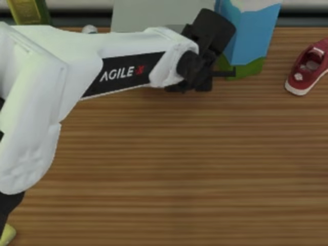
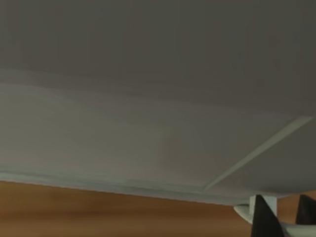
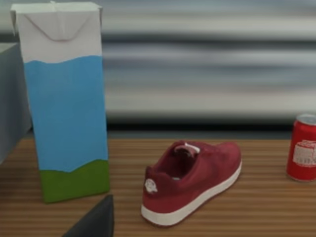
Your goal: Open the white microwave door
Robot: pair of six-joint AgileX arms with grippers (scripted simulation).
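Note:
The white microwave door (image 2: 148, 123) fills the left wrist view as a pale grey-white panel with a slanted seam, hanging just above the wooden table. From above only the microwave's grey top (image 1: 148, 15) shows at the back, and my left arm hides its front. My left gripper (image 1: 205, 72) is at the microwave's front right corner, beside the carton. Its two dark fingertips (image 2: 264, 219) stand on either side of a white handle piece (image 2: 254, 205) under the door's edge, and the gripper (image 2: 284, 217) is shut on it. Part of my right gripper (image 3: 98, 224) shows low in the right wrist view, away from the microwave.
A tall blue, white and green carton (image 1: 251, 31) stands right of the microwave, close to my left gripper. A red shoe (image 1: 307, 66) lies at the right, with a red can (image 3: 302, 148) beyond it. A yellow-green object (image 1: 25, 10) stands at the back left.

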